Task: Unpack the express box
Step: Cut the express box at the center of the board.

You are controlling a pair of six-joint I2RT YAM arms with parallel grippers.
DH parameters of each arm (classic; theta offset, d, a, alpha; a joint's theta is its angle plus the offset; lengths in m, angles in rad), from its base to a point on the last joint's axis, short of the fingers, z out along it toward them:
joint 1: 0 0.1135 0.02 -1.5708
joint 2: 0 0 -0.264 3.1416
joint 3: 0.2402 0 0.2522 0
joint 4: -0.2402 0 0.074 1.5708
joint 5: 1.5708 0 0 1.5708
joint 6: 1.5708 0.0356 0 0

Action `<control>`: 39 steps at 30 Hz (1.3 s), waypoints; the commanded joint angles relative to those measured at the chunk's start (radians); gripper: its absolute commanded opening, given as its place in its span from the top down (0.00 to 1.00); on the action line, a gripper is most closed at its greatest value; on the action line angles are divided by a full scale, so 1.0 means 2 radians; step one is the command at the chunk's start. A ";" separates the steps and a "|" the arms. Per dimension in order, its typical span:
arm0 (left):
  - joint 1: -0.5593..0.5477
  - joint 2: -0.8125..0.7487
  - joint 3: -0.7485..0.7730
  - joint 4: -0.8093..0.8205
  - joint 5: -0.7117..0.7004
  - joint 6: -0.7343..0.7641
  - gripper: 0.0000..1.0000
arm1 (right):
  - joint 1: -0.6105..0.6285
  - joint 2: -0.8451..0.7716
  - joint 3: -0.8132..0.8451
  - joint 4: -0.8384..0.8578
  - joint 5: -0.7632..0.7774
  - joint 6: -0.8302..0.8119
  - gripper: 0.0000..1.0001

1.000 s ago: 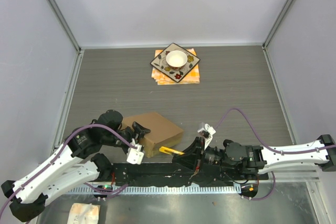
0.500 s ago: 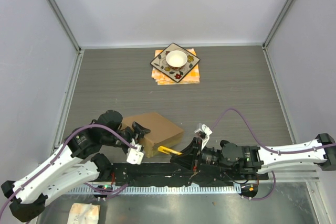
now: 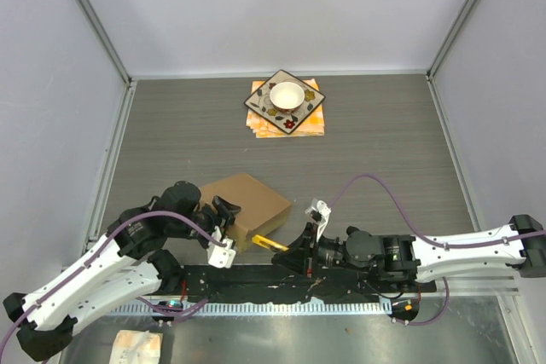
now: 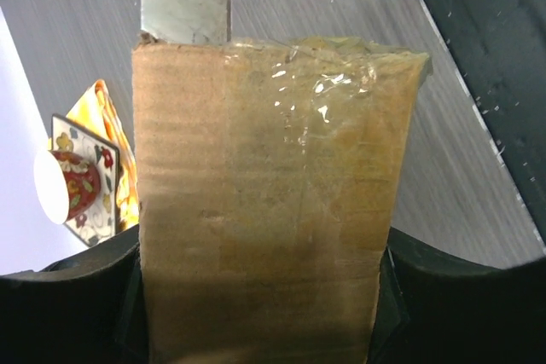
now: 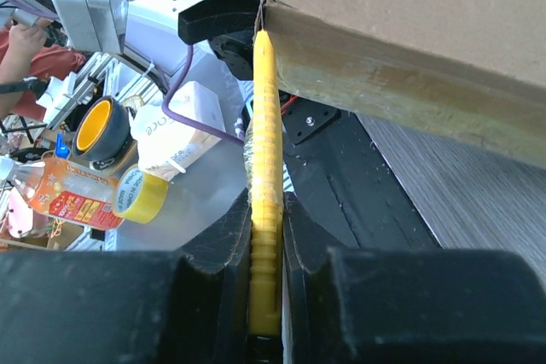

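The express box [image 3: 249, 199], plain brown cardboard, lies at the near middle of the table, tilted up a little. My left gripper [image 3: 223, 221] is shut on its near-left edge. In the left wrist view the box's taped side [image 4: 273, 185] fills the space between the jaws. My right gripper [image 3: 300, 249] is shut on a yellow utility knife [image 3: 271, 242]. The knife [image 5: 264, 168] points at the box [image 5: 409, 23], its tip at the box's lower corner edge. The blade [image 4: 183, 6] shows against the box's far edge in the left wrist view.
An orange-patterned square plate [image 3: 266, 108] with a white bowl [image 3: 286, 95] sits on an orange cloth at the back middle; it also shows in the left wrist view [image 4: 81, 185]. Grey walls close three sides. A tape roll [image 5: 136, 198] and a bottle [image 5: 51, 202] lie off the table's near edge.
My right gripper has moved slightly left with the knife, the blade at the box's near edge. The box and my left gripper have shifted slightly back and left.
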 commanded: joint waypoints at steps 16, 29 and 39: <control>-0.040 -0.014 -0.028 -0.023 -0.076 0.167 0.87 | -0.115 0.047 0.114 -0.135 -0.187 0.063 0.99; -0.067 0.006 -0.005 0.003 -0.089 0.044 0.86 | -0.118 0.132 0.174 -0.150 -0.191 0.015 0.99; -0.083 0.045 0.023 -0.001 -0.092 -0.032 0.86 | -0.122 0.150 0.200 -0.109 -0.177 -0.001 0.99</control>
